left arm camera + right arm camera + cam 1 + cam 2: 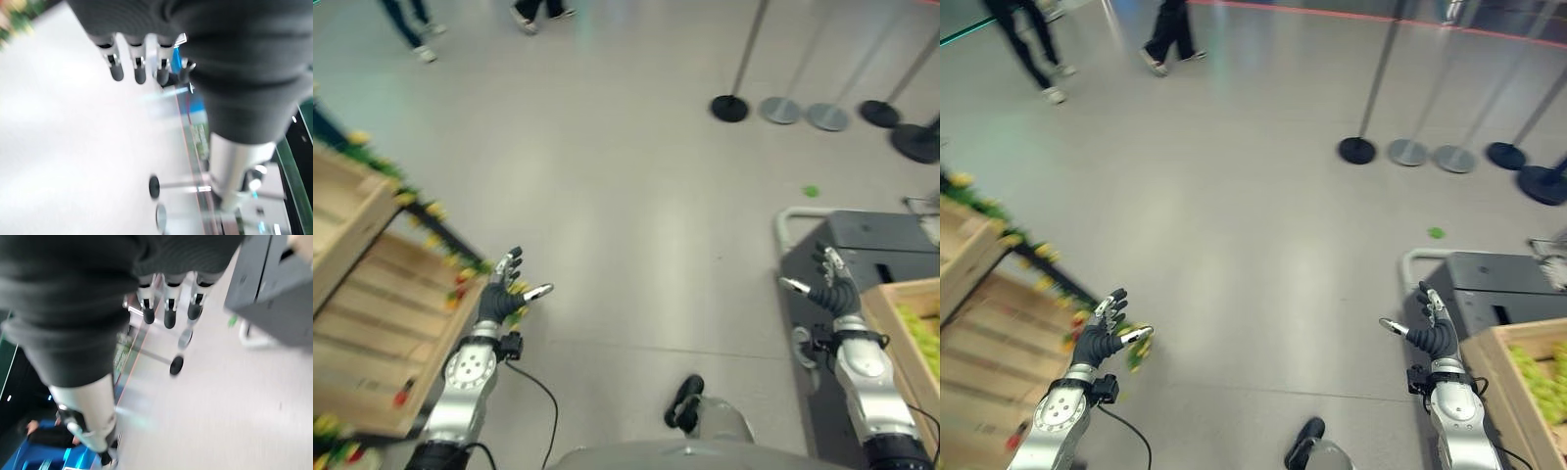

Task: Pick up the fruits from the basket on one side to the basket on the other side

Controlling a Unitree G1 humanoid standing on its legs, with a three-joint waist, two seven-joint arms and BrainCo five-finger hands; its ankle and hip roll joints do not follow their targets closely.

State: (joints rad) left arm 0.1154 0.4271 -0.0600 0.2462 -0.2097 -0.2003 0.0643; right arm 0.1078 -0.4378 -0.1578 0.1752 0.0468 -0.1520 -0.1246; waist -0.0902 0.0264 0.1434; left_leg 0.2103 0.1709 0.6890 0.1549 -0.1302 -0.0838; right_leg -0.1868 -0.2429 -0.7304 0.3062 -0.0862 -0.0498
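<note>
A wooden crate (893, 323) at the right edge holds green fruits (922, 338) and rests on a dark grey cart (876, 240). My right hand (830, 290) hovers just left of that crate, fingers straight and holding nothing. On the left stands an empty wooden crate (382, 323) edged with yellow and green leaves and small fruits (450, 259). My left hand (504, 292) is raised beside that crate's far right corner, open and empty. In the wrist views the fingers (139, 68) of the left and the fingers (168, 313) of the right point out over bare floor.
Grey floor lies between the two crates. Several stanchion posts with round bases (783, 110) stand at the back right. A small green piece (811, 191) lies on the floor near the cart. People's legs (1038, 49) move at the back left.
</note>
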